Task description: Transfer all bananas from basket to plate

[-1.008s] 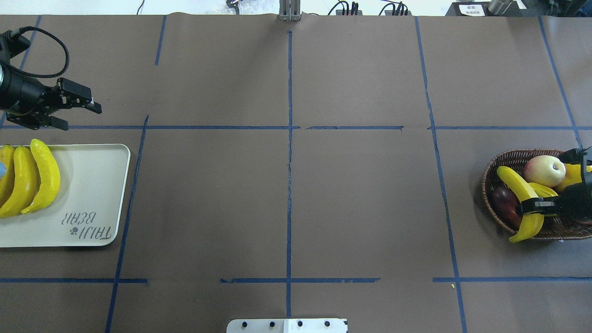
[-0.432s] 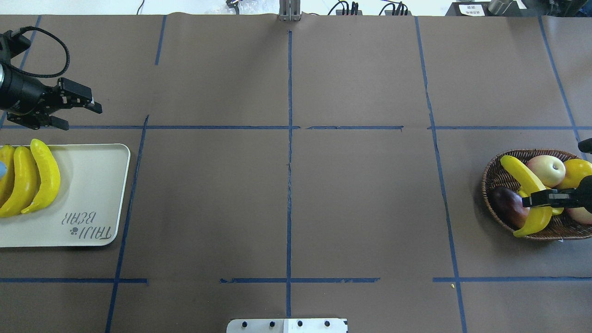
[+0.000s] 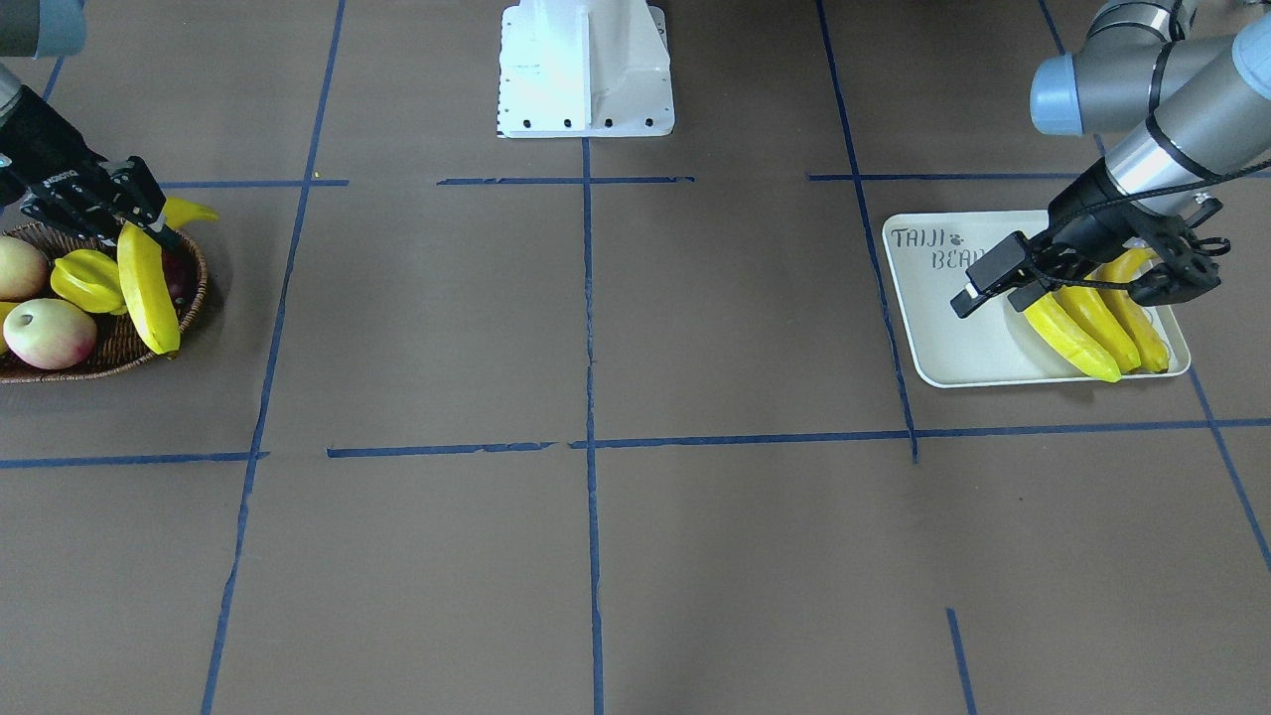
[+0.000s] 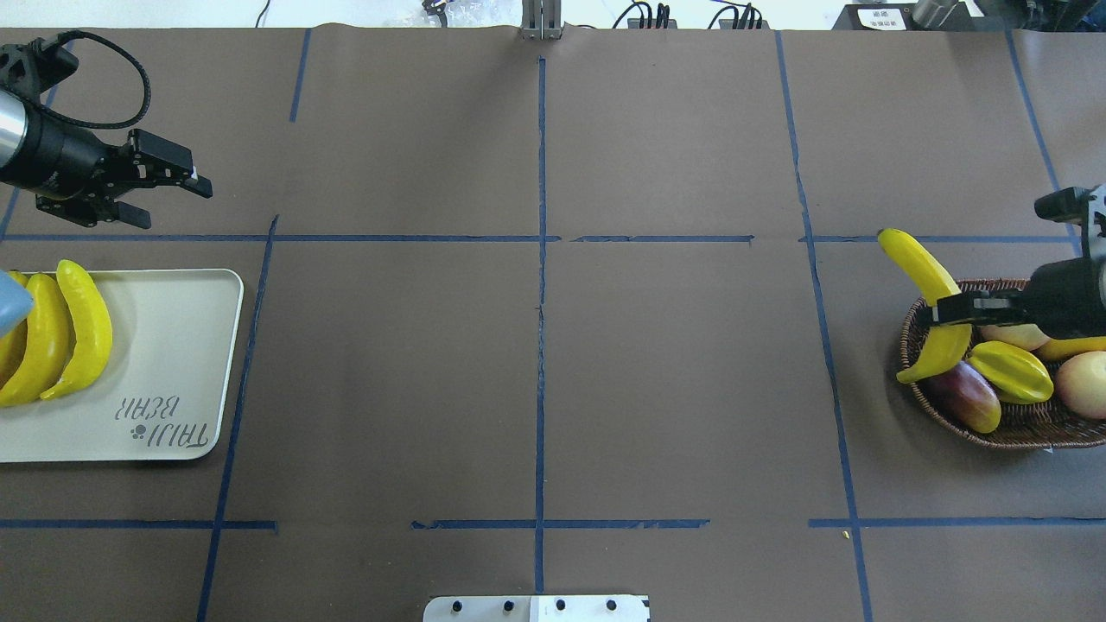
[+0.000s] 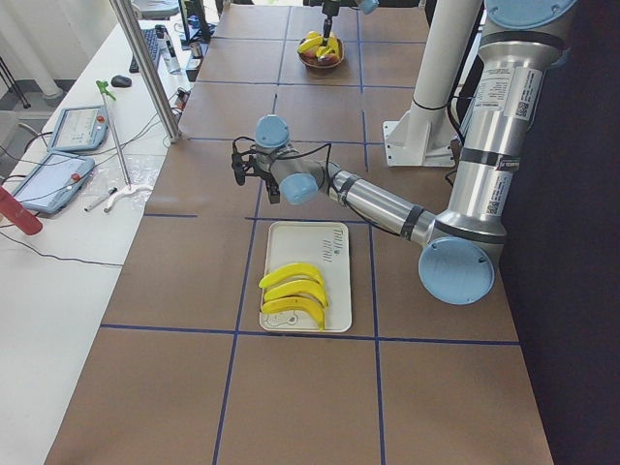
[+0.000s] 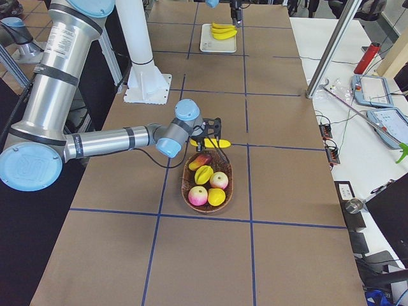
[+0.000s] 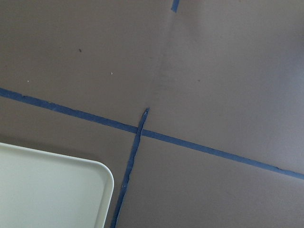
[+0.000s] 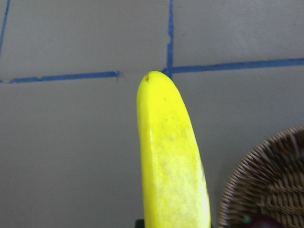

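My right gripper (image 4: 946,309) is shut on a yellow banana (image 4: 931,294) and holds it in the air over the far left rim of the wicker basket (image 4: 994,439). The front view shows the same gripper (image 3: 129,226), banana (image 3: 147,293) and basket (image 3: 194,298). The right wrist view shows the banana (image 8: 171,161) close up, with the basket rim (image 8: 266,185) below. The cream plate (image 4: 173,363) holds three bananas (image 4: 82,333) side by side. My left gripper (image 4: 177,206) is open and empty, beyond the plate's far edge.
The basket also holds a starfruit (image 4: 1011,371), a dark purple fruit (image 4: 968,397) and apples (image 4: 1084,384). Blue tape lines cross the brown table cover. The robot's base plate (image 4: 536,607) sits at the near edge.
My right gripper has lifted the banana out of the basket and carried it toward the far left rim. My left gripper has shifted a little right and farther from the plate.
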Controlling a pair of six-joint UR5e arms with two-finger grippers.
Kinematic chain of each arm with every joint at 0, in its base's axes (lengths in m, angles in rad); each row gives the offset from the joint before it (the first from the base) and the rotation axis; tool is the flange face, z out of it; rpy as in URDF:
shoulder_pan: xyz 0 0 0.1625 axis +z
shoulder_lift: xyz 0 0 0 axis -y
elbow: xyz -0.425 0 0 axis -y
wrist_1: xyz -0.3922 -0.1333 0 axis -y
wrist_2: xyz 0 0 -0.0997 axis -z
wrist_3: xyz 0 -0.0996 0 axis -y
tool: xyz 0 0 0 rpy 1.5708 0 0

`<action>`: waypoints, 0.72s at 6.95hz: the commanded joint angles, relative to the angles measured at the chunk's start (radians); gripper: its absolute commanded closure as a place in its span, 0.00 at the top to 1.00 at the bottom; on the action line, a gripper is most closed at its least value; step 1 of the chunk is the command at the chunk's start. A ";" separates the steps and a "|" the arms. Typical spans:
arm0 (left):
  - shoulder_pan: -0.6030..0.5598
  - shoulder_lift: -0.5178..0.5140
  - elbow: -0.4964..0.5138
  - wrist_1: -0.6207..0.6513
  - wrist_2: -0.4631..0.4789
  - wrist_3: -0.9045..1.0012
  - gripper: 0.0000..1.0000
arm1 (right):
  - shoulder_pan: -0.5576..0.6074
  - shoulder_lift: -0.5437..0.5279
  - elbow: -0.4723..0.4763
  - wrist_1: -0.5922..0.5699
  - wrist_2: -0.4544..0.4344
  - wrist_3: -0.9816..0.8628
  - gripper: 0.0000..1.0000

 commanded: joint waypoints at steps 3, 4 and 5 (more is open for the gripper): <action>0.119 -0.192 0.015 -0.011 0.002 -0.149 1.00 | -0.086 0.385 -0.081 0.002 -0.025 0.330 0.01; 0.162 -0.241 0.017 -0.011 0.004 -0.152 1.00 | -0.166 0.465 -0.104 0.002 -0.116 0.401 0.01; 0.184 -0.285 0.018 -0.009 0.005 -0.190 1.00 | -0.227 0.533 -0.137 0.005 -0.205 0.409 0.01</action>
